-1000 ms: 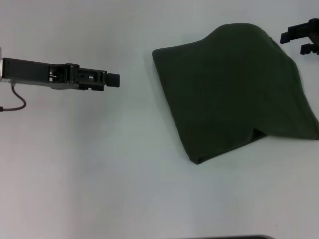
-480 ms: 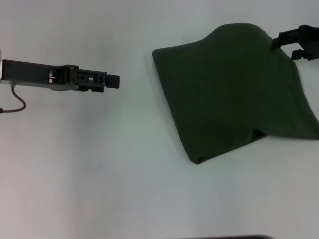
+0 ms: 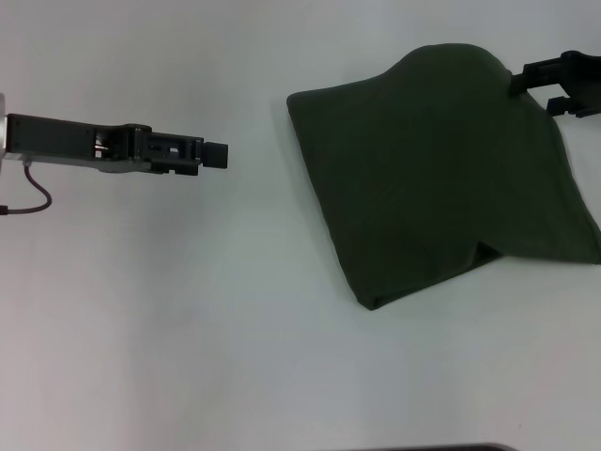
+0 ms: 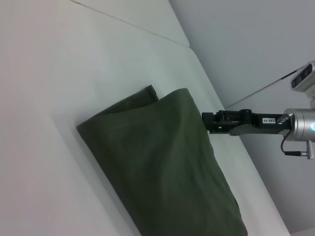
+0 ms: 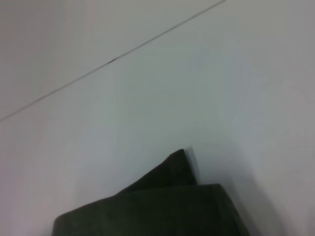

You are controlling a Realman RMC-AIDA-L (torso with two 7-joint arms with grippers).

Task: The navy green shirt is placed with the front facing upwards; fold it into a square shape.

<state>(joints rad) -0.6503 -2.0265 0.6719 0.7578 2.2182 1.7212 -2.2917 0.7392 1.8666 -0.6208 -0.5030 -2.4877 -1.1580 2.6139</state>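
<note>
The navy green shirt point(image 3: 437, 169) lies folded into a rough four-sided bundle on the white table point(image 3: 188, 310), right of centre, with plain fabric showing on top. One corner is tucked up at its near right edge. My right gripper point(image 3: 537, 88) is open at the shirt's far right edge, its fingers touching the fabric there. The left wrist view shows the shirt point(image 4: 162, 162) and that same right gripper point(image 4: 209, 123) at its rim. My left gripper point(image 3: 216, 154) hovers over bare table, well to the left of the shirt and pointing toward it. In the right wrist view a folded shirt corner point(image 5: 167, 196) is visible.
A dark edge point(image 3: 432, 447) shows at the near border of the table. A cable point(image 3: 28, 193) hangs from the left arm at the far left. A thin seam line point(image 5: 113, 60) crosses the table surface beyond the shirt.
The right gripper has moved left from beside the shirt until it touches the shirt's far right edge. The left gripper has stayed in place. The shirt has not shifted.
</note>
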